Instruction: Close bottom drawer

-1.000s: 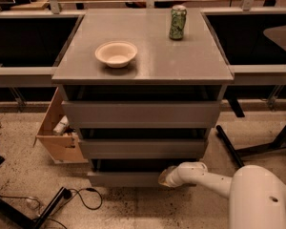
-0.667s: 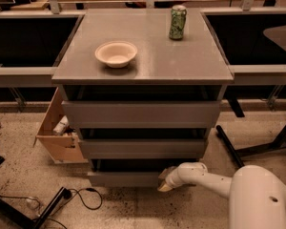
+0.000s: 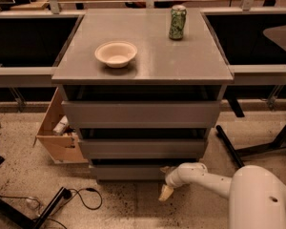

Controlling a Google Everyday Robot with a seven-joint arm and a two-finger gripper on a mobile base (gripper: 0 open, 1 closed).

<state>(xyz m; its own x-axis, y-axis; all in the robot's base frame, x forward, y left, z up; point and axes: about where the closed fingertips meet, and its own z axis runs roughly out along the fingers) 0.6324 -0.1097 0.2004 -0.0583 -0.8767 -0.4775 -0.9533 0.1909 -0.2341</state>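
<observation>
I am reading no text, brand, number or sign here. The green can [image 3: 177, 22] on the cabinet top [image 3: 148, 61] is showing a printed wrap, but I am making out only pale blotches, no letters. The tan box [image 3: 57, 140] left of the cabinet is showing no legible label. The gripper [image 3: 166, 192] is hanging low, just below the right end of the bottom drawer [image 3: 128, 171], and I am seeing no readable marking on it.

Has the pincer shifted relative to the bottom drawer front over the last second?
Yes. The pincer has stayed in place and opened wider, while the bottom drawer front has slid in a little.
</observation>
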